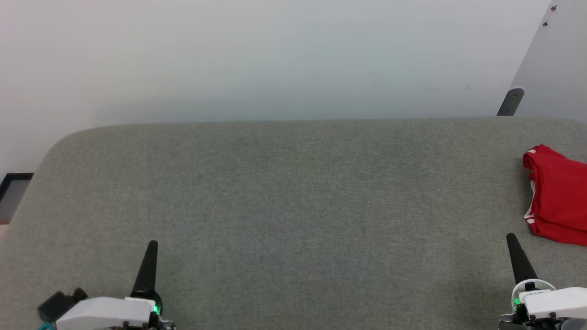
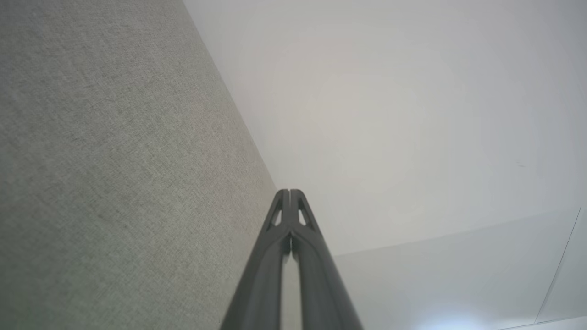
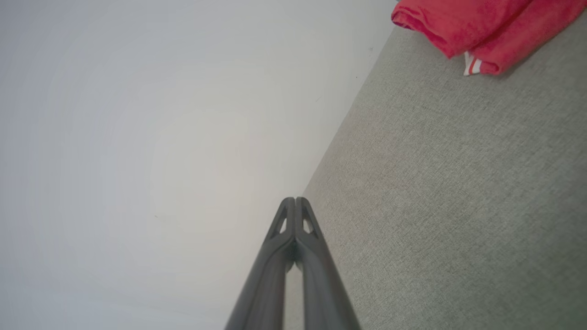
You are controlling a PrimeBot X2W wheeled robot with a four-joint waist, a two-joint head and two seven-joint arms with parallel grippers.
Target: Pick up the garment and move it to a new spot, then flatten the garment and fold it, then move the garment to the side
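The garment point(image 1: 557, 197) is a red shirt folded into a small bundle with a strip of red-and-white trim showing, lying at the far right of the grey table point(image 1: 293, 197) and cut off by the picture's edge. In the right wrist view the garment point(image 3: 481, 27) lies at the top right, well ahead of the fingers. My right gripper point(image 1: 511, 238) is shut and empty at the lower right, a short way in front of the bundle. My left gripper point(image 1: 152, 244) is shut and empty at the lower left. Both wrist views show the fingertips pressed together: left gripper point(image 2: 289, 192), right gripper point(image 3: 294, 200).
The grey fabric-covered table has a rounded far left corner point(image 1: 69, 137). Beyond it stands a pale wall point(image 1: 275, 59). A white panel with a dark foot point(image 1: 511, 101) stands at the back right, and a dark-framed object point(image 1: 11, 195) sits off the left edge.
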